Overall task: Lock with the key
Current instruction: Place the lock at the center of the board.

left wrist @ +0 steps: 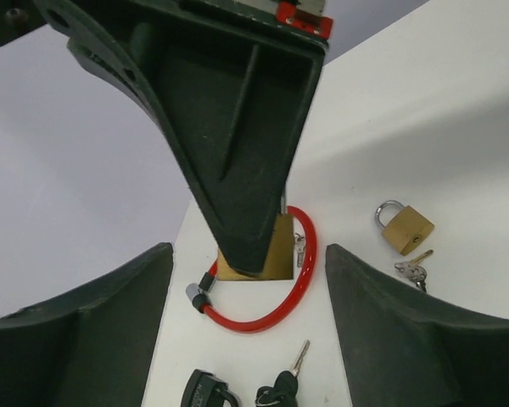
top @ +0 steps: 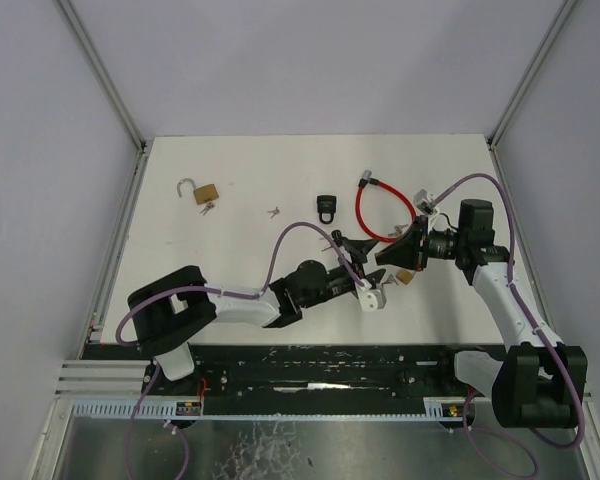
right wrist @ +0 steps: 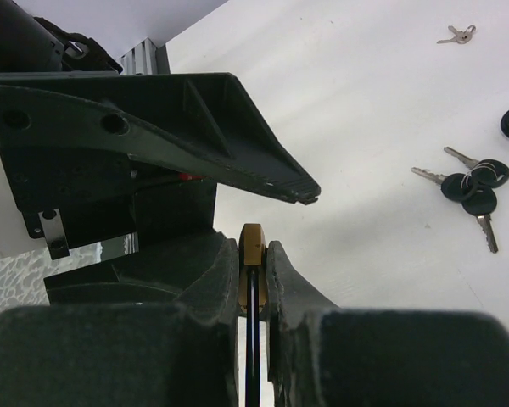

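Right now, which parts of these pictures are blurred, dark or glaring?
Right wrist: the jaws are blurred; the brass padlock they pinch is sharp. Left wrist: the jaws are dark; the red cable lock is clear. Top external: even light, faint shadows, reflections on the metal sheet.

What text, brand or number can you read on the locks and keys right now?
None readable in any view.
Far-left brass padlock: any engraving too small to read.
Black padlock: no marking legible.
Red cable lock: no lettering shows.
Black-headed keys: blank or too small.
Held padlock in the right tool: no text readable on its partly hidden face.
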Controlling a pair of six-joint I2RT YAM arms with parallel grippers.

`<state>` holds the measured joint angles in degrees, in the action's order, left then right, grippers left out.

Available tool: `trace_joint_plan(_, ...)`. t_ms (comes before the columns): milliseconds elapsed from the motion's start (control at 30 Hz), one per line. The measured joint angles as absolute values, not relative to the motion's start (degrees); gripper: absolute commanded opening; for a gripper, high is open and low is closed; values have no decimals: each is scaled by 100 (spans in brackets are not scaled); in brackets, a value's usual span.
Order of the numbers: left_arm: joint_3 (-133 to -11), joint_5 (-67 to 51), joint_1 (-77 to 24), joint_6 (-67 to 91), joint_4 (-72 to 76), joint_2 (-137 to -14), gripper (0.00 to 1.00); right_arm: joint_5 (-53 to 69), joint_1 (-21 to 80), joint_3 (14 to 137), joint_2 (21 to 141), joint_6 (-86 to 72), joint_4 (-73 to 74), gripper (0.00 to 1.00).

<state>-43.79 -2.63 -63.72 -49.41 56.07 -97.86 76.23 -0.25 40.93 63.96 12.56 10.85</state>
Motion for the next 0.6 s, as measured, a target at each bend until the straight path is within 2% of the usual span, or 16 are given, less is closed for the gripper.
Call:
trace_joint_plan(167, -4504, -49, -6379, -4936, 5568, -9810, 53, 7625, 3, 4086, 6447, 1173, 1022, 5)
trace_joint_plan(467, -4521, 93, -6447, -4965, 5513, -9913, 30, 7623, 30, 4051, 6469, 1090, 965, 8)
trace_joint_plan(600, -4530, 113, -6451, -4980, 5457, -9915, 14, 7614, 34, 4051, 6488, 1068, 954, 22)
